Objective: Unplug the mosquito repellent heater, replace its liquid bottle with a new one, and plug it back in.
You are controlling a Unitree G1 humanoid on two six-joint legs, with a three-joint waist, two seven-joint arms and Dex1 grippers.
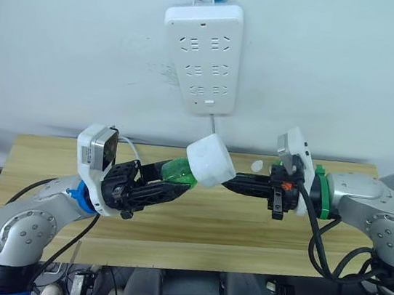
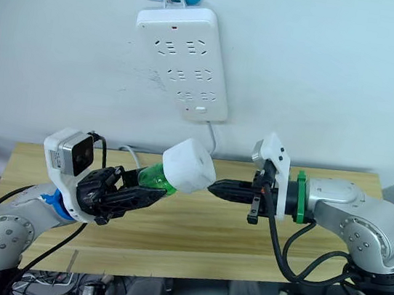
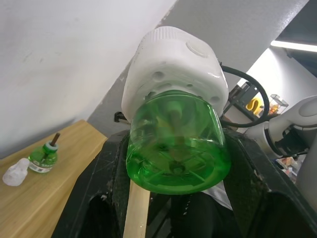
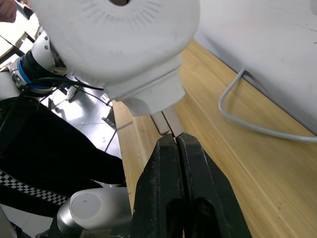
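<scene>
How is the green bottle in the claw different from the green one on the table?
The held bottle is stuck into the white heater, tipped sideways in the left claw, up in the air. The table bottle stands upright on the table, its dark wick bare. Both are see-through green.

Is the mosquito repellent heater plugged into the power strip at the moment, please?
Unplugged: the heater is held in mid-air between both grippers, below the power strip, its prongs bare.
</scene>
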